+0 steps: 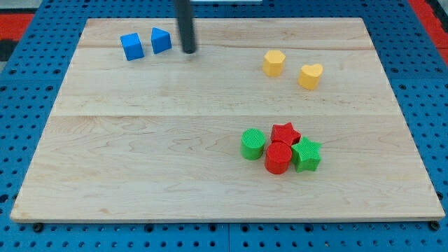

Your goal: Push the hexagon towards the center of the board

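A yellow hexagon block (274, 62) lies on the wooden board (140, 140) at the view's upper right, with a yellow heart block (310, 75) just to its right. My tip (189, 51) is the lower end of the dark rod near the view's top, left of centre. It stands well to the left of the hexagon and close to the right of the blue blocks, touching neither.
A blue cube (131, 46) and a blue wedge-like block (161, 40) sit at the upper left. A cluster lies at the lower right: green cylinder (253, 143), red star (285, 133), red cylinder (278, 157), green star (306, 154).
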